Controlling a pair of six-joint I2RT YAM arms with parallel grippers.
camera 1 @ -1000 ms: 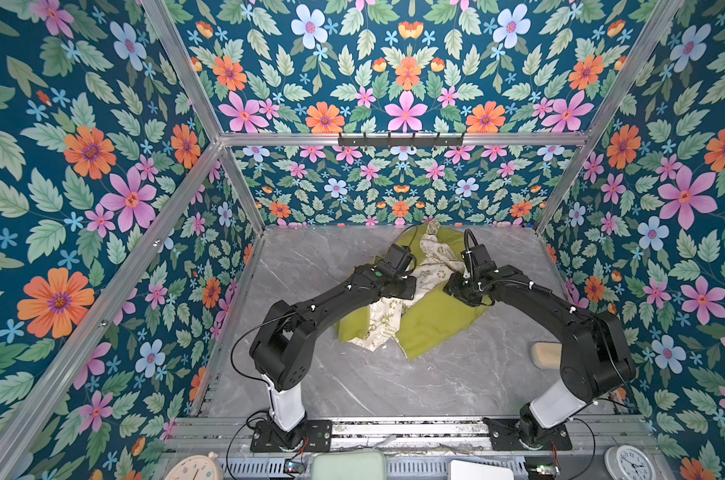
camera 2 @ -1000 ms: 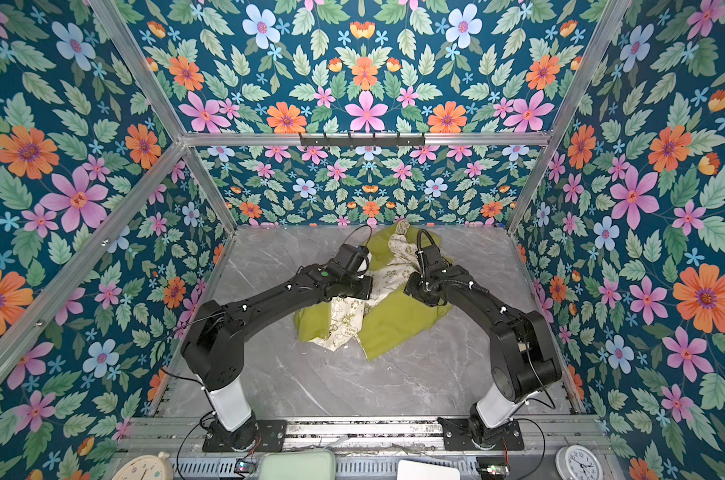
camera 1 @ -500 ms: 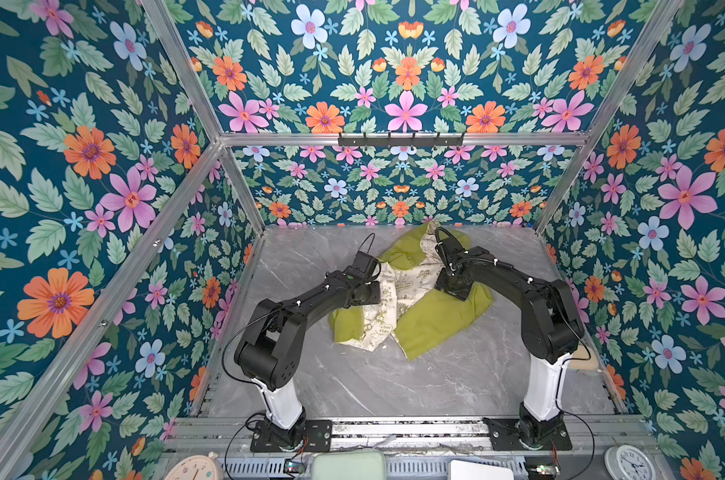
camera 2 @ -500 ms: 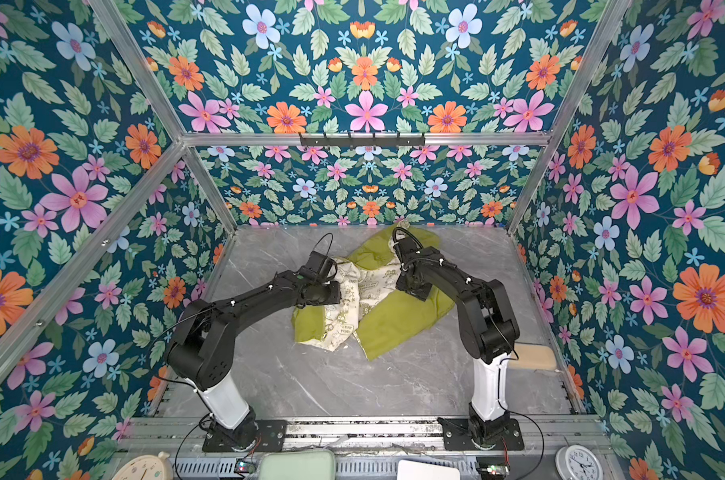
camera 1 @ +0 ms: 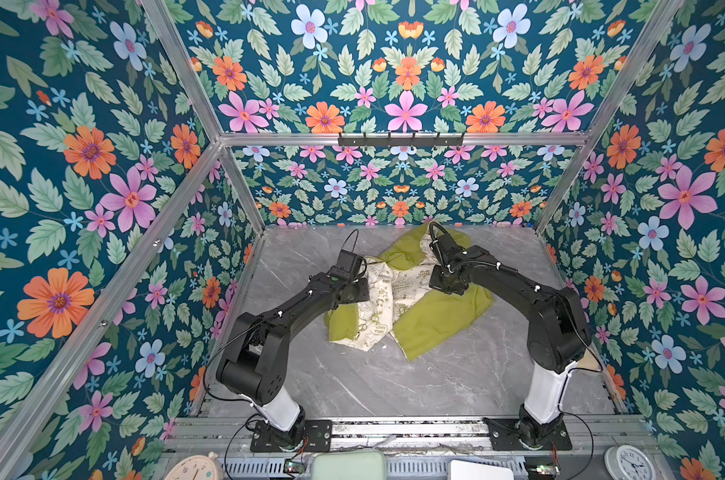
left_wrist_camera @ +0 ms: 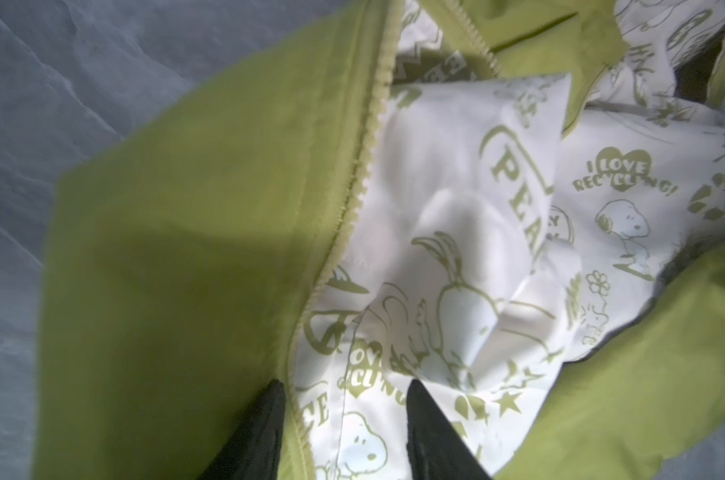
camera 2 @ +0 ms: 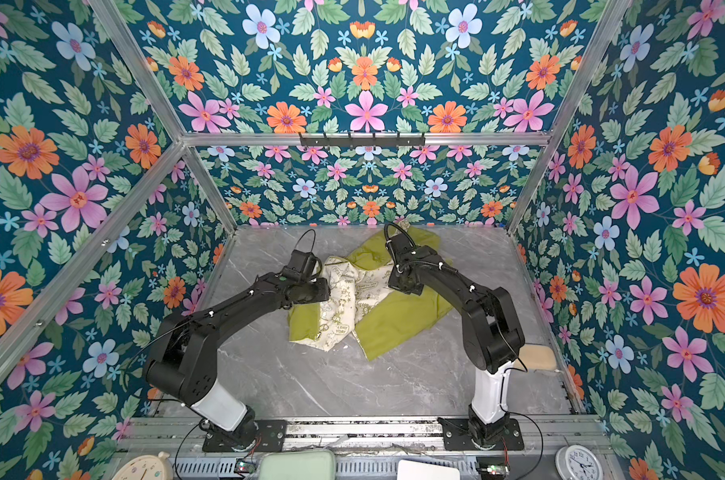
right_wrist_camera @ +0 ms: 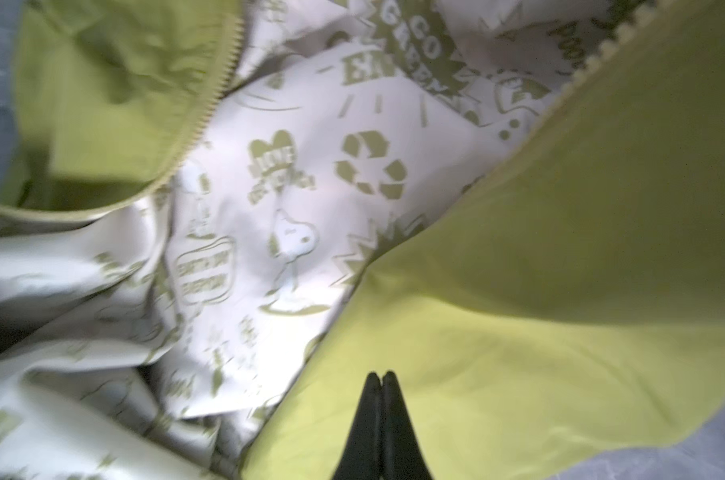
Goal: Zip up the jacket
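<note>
At the far middle of the table (camera 1: 373, 386), the jacket (camera 1: 435, 320) was left open, lining up. The right gripper (right_wrist_camera: 377, 376) had just been closed over green cloth; the left gripper (left_wrist_camera: 345, 386) had been parted astride the zipper (left_wrist_camera: 354, 183). No teeth were joined.

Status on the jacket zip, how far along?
Done: nothing zipped; the jacket lies open, printed lining showing, zipper teeth apart. In hand: left hand open astride one row; right hand shut over the other green panel, grip unclear. Left: join both edges and zip up.
</note>
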